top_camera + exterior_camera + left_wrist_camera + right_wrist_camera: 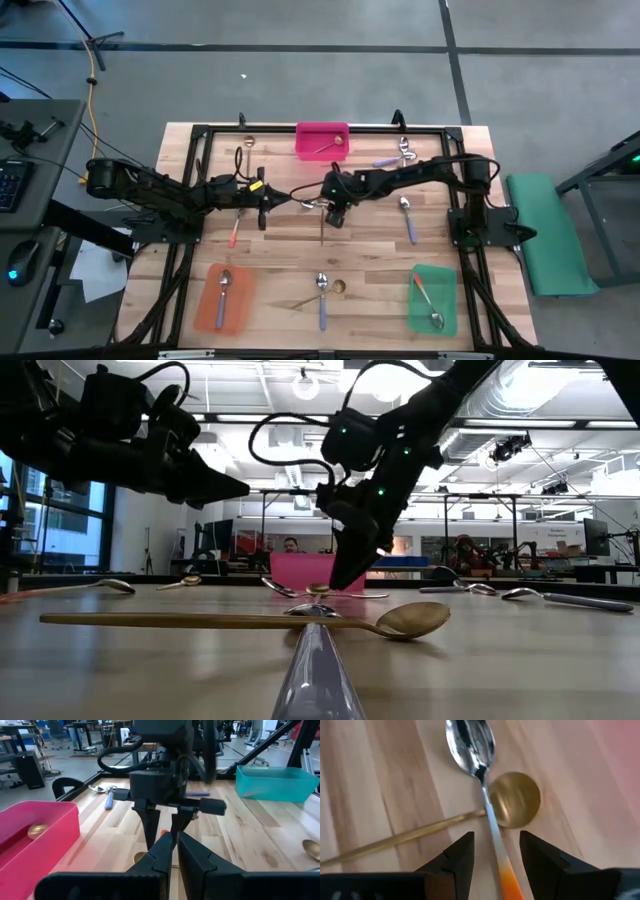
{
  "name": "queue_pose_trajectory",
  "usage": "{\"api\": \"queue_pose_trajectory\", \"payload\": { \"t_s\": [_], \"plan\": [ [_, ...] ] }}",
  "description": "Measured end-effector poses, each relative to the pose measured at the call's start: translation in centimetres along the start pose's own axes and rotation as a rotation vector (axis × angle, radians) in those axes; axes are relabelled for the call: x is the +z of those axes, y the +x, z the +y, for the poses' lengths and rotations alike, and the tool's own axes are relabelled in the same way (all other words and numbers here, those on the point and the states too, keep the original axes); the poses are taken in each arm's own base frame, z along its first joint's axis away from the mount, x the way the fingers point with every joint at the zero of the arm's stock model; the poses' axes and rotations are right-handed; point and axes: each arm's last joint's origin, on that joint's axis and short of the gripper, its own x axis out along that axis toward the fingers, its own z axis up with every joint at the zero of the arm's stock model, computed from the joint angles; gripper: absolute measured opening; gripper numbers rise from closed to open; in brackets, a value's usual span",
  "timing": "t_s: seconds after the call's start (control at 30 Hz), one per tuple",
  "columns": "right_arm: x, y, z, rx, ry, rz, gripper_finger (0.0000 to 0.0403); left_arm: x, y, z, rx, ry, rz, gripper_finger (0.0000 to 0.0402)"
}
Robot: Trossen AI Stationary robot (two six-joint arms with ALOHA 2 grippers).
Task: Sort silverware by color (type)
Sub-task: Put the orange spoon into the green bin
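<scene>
Right wrist view: crossed spoons under gripper

The orange spoon [487, 815] lies across a gold spoon [512, 800] at table centre. The right gripper [495, 855] hovers open, fingers straddling the orange handle. Risk: closing may pinch or drag both. The left gripper [268, 207] waits nearby; its state cannot be told.

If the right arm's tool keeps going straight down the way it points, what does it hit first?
Most likely the silver spoon with the orange handle, lying between the right tool's open fingers, across a slim gold spoon; the gap left to it is unclear.
</scene>
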Motion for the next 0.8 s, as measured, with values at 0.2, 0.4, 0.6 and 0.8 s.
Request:
{"api": "queue_pose_trajectory", "payload": {
  "t_s": [0.2, 0.4, 0.6, 0.8],
  "plan": [
    [0.0, 0.4, -0.2, -0.005, 0.004, 0.016, 0.0132, 0.0, 0.0, 0.0, 0.000, 0.003, 0.002, 0.0019],
    [-0.4, 1.1, -0.3, -0.020, 0.009, 0.055, 0.0100, 0.0, 0.0, 0.0, -0.001, 0.012, 0.004, 0.0019],
    [-0.5, 1.1, -0.6, -0.023, 0.013, 0.074, 0.0069, 0.0, 0.0, 0.0, -0.001, 0.011, 0.005, 0.0019],
    [-0.6, 1.0, -0.8, -0.022, 0.021, 0.081, 0.0009, 0.0, 0.0, 0.0, -0.001, 0.011, 0.005, 0.0019]
  ]
}}
